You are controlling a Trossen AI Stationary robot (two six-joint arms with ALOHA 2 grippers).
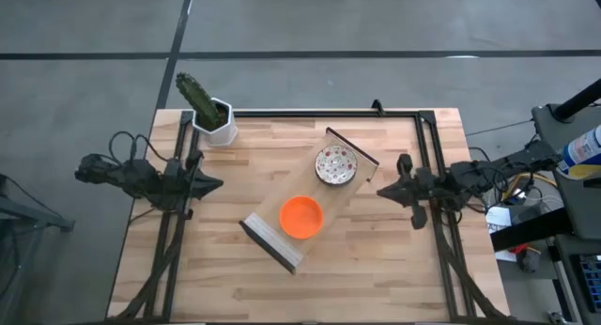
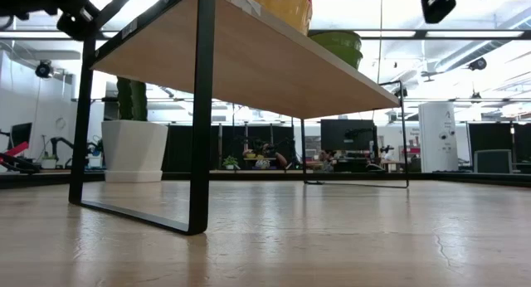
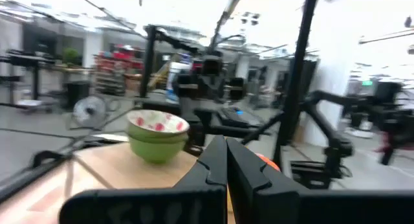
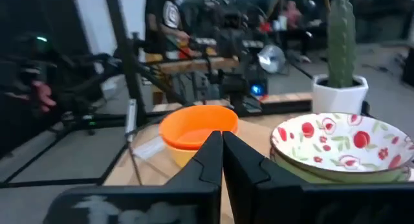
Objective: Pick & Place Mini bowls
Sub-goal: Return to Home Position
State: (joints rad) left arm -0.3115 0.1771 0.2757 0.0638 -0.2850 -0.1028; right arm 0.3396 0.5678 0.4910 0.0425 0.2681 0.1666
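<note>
Jaws pressed together and empty, the left gripper (image 1: 214, 184) hangs in from the table's left edge and the right gripper (image 1: 383, 190) in from its right edge. Both point at the wooden shelf (image 1: 319, 191) set diagonally mid-table. The orange-topped bowl stack (image 1: 301, 216) sits at the shelf's nearer end, the speckled bowl stack (image 1: 335, 165) at its farther end. A potted cactus (image 1: 208, 111) stands at the table's back-left corner.
</note>
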